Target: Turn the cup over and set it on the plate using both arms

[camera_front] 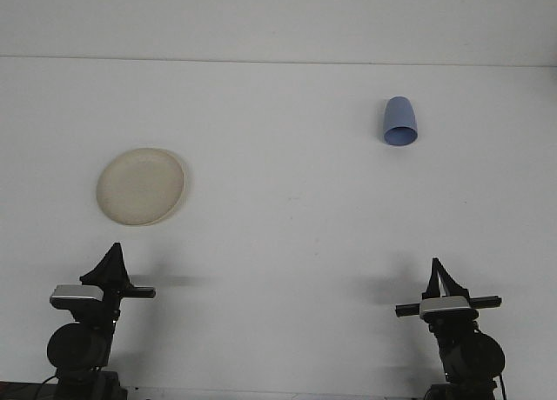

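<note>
Grippers come first at the near edge, two of them, one per arm. The left gripper point(113, 254) sits at the lower left, its dark fingers drawn together to a point, holding nothing. The right gripper point(438, 271) sits at the lower right, its fingers likewise meeting at a narrow tip, with nothing between them. Each has a pale camera block with a dark crossbar just behind it, and both rest low over the white table point(287, 243), well apart from one another. Farther out on the left lies one plate point(140, 186), round, cream coloured and shallow, with nothing on it. Farther still, on the right side and toward the back, lies the one cup point(400, 122), blue and plain. It rests on its side on the table with its wider rim facing the near edge and its closed base toward the back. Cup and plate are well apart, and neither is touched by a gripper.
</note>
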Available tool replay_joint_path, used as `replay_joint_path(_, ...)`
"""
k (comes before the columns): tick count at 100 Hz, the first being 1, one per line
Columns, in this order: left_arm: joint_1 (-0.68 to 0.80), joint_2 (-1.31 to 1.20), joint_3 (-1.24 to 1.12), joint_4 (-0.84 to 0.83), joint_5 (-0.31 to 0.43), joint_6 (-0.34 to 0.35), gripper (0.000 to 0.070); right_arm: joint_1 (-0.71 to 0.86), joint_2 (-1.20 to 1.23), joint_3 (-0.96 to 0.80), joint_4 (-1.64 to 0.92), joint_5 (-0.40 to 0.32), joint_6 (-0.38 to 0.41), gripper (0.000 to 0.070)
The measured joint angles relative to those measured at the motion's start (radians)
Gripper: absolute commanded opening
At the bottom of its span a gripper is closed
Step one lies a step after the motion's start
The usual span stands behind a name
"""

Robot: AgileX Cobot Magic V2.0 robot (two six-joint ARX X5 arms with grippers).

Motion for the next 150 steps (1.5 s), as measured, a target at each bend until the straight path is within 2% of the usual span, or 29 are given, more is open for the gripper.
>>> replay_joint_path(81, 0.000, 0.000, 0.000, 0.000, 0.000, 0.000, 0.0013, 0.000, 0.000, 0.000, 0.039, -0.001, 0.006, 0.0000)
replay_joint_path(93, 0.000, 0.000, 0.000, 0.000, 0.000, 0.000, 0.0013, 0.000, 0.000, 0.000, 0.065, -0.001, 0.075, 0.0000)
replay_joint_path(110, 0.000, 0.000, 0.000, 0.000, 0.000, 0.000, 0.0013, 0.000, 0.000, 0.000, 0.081, -0.030, 0.243, 0.0000)
replay_joint_path(124, 0.000, 0.000, 0.000, 0.000, 0.000, 0.000, 0.0013, 0.000, 0.000, 0.004, 0.134, -0.022, 0.368, 0.0000)
replay_joint_path(137, 0.000, 0.000, 0.000, 0.000, 0.000, 0.000, 0.0012, 0.000, 0.066, 0.093, 0.101, -0.001, 0.412, 0.0000)
replay_joint_path(150, 0.000, 0.000, 0.000, 0.000, 0.000, 0.000, 0.0012, 0.000, 0.240, 0.270, 0.098, 0.026, 0.404, 0.0006)
